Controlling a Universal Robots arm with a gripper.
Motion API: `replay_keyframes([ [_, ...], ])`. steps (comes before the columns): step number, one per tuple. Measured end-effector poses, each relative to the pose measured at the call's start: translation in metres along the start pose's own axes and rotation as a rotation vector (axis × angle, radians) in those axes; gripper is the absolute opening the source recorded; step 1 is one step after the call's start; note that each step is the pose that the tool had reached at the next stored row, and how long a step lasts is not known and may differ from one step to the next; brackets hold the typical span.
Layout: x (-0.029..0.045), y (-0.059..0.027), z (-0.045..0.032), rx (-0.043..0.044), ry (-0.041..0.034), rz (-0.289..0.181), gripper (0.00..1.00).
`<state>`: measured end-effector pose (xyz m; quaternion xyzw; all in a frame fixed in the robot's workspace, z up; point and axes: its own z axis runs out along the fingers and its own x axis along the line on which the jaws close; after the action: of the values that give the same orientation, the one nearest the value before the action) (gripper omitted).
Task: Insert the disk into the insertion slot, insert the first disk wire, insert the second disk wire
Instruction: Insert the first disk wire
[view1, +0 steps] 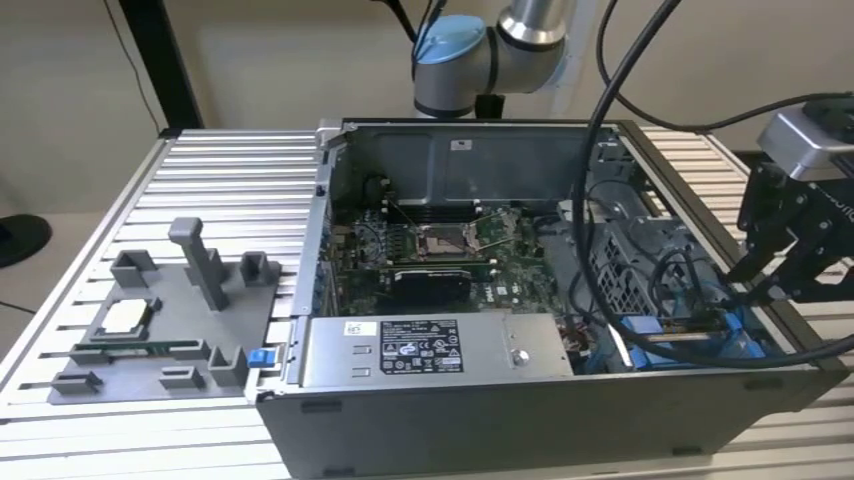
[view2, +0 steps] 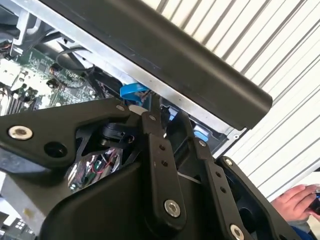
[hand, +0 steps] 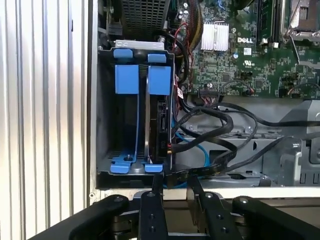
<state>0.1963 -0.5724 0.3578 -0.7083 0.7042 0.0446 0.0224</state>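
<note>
Disk (hand: 160, 120) stands on edge inside the insertion slot (hand: 106, 115), on the slot's side nearer the motherboard (hand: 235, 55), with blue carrier tabs at both ends. Gripper (hand: 175, 184) is just past the slot's end, over the wall of the computer case (view1: 534, 420), in line with the disk and near it. Can't tell if they touch. The gripper is open and holding nothing.

A black cable (hand: 200, 172) runs from right beside the gripper along the slot's motherboard side. A light blue cable (hand: 202, 150) and more black loops lie bundled beside the slot there.

In the second wrist view the gripper (view2: 165, 114) sits at the case's dark rim (view2: 200, 75), blue slot plastic just beyond it. A person's hand (view2: 295, 202) is well apart from the slot, over the slatted table (view2: 280, 60).

Labels: the power-supply box (view1: 400, 372), beside the slot on the exterior view's left, carries a black-and-white label (view1: 420, 345) and a small white sticker. The motherboard has white print and a white sticker.

Arm pose, exterior view: the blue-capped joint (view1: 454, 45) is behind the case, well apart from the slot. The wrist is on the exterior view's right of the slot, silver camera (view1: 807, 140) on top. The gripper (view1: 771, 280) points down at the slot's outer edge. A grey fixture tray (view1: 160, 330) lies well apart from the slot, on the exterior view's left.
</note>
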Motion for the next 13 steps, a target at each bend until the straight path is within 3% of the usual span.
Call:
replay_keyframes([
  [7, 0.0003, -0.0003, 0.0034, -0.0298, -0.0021, -0.008, 1.0],
  [13, 0.0006, -0.0001, -0.0025, -0.0372, -0.0109, -0.008, 1.0],
])
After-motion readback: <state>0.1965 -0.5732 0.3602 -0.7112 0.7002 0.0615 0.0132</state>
